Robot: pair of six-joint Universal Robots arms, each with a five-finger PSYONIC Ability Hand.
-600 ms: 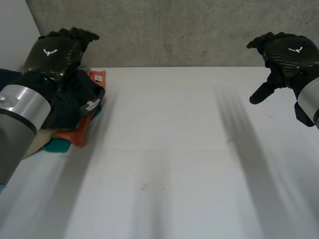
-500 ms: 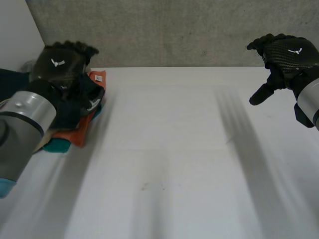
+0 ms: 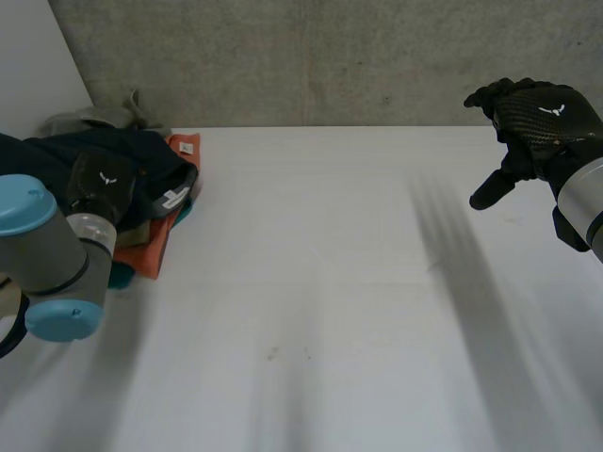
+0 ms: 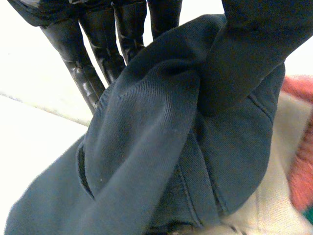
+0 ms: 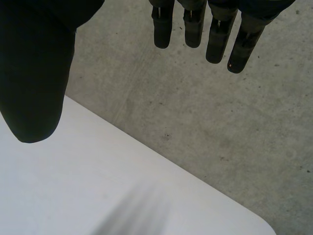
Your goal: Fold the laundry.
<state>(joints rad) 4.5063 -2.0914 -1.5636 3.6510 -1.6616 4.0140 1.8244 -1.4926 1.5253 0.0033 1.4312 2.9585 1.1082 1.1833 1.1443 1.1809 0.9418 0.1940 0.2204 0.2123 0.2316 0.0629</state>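
Dark blue twill, a garment (image 4: 161, 147) on top of the laundry pile (image 3: 151, 226), rises in a thick fold between the left hand's (image 3: 104, 184) fingers (image 4: 80, 68) and thumb (image 4: 254, 58). The fingers stand straight behind the fold and the thumb presses into it from the other side, so the cloth is pinched between them. The rest of the garment spreads out below the fingertips. Just past the thumb lie a pale cloth (image 4: 279, 196) and an orange cloth (image 4: 303, 161), both under the garment.

The right hand (image 3: 542, 118) hangs above the far edge of the white table (image 3: 330, 282), well apart from the pile. Its fingers (image 5: 195, 27) are straight and loosely spread, with the thumb (image 5: 34, 73) held wide of them. They touch nothing; beyond the fingertips there is bare tabletop and a grey concrete wall (image 5: 220, 122).
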